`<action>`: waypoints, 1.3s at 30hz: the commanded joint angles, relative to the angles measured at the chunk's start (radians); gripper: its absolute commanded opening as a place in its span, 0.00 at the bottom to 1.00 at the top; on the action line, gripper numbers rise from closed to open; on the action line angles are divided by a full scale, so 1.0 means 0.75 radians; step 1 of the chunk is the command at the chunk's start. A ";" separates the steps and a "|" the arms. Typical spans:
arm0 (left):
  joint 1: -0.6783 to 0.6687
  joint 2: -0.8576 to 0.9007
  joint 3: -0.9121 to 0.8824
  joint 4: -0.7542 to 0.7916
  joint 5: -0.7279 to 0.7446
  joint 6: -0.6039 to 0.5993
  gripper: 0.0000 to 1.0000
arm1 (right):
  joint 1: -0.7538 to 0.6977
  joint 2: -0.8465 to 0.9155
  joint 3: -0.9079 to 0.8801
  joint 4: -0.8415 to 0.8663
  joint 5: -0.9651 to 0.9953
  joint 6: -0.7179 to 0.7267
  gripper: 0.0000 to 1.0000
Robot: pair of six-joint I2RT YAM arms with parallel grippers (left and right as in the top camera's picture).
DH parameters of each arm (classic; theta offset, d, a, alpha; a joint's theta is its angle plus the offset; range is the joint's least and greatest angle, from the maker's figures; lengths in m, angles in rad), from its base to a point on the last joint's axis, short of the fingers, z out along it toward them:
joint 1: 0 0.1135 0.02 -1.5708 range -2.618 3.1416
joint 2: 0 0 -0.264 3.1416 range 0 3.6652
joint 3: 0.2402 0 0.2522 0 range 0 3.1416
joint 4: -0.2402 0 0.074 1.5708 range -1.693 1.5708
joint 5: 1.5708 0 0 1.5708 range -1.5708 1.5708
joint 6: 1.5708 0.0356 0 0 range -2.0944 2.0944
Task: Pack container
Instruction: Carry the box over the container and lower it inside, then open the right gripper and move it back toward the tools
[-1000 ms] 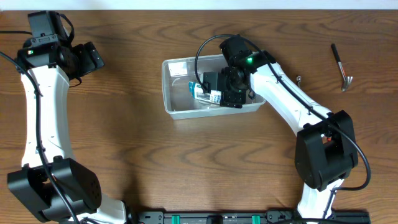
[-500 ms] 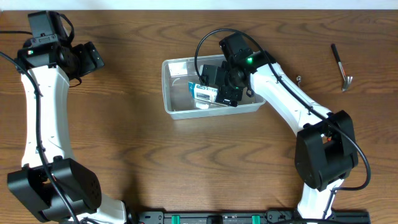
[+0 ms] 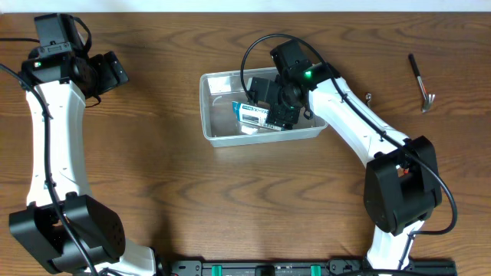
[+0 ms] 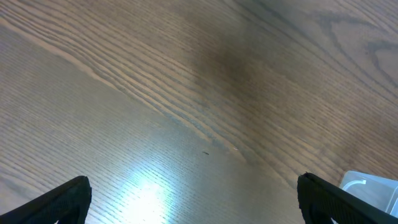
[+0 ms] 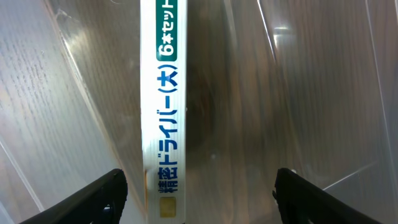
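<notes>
So the right fingers (image 5: 311,200) were spread wide with nothing clamped. A white box (image 5: 163,112) with blue and green lettering lay lengthwise in the gap, well off-centre and just beside one finger. I couldn't tell if it touched. Only the finger ends showed at the bottom of the wrist view, and the box ran out of frame at both ends. Below them was the clear container (image 5: 62,93), but glare made its walls hard to trace.

From overhead, the wrist housing covered the right fingers (image 3: 270,103) and part of the box (image 3: 252,115). The container (image 3: 205,107) sat directly under them on the worktop (image 3: 230,199). That arm ran diagonally from its base to the tub, wrist tipped down into it.

The left fingers (image 4: 50,202) were wide apart too, above bare wood, with a corner of the container (image 4: 373,186) peeking in beside one tip. Overhead, the left fingers (image 3: 111,73) were well apart from the tub, arm stretched long, wrist turned toward it.
</notes>
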 commanded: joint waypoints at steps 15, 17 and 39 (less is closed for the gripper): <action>0.004 0.007 0.007 -0.004 -0.014 -0.013 0.98 | -0.020 -0.004 -0.062 0.207 0.332 0.159 0.84; 0.004 0.007 0.007 -0.004 -0.014 -0.014 0.98 | -0.030 -0.004 -0.062 0.216 0.346 0.158 0.85; 0.004 0.007 0.007 -0.004 -0.014 -0.014 0.98 | -0.314 -0.184 0.343 -0.421 0.288 0.892 0.98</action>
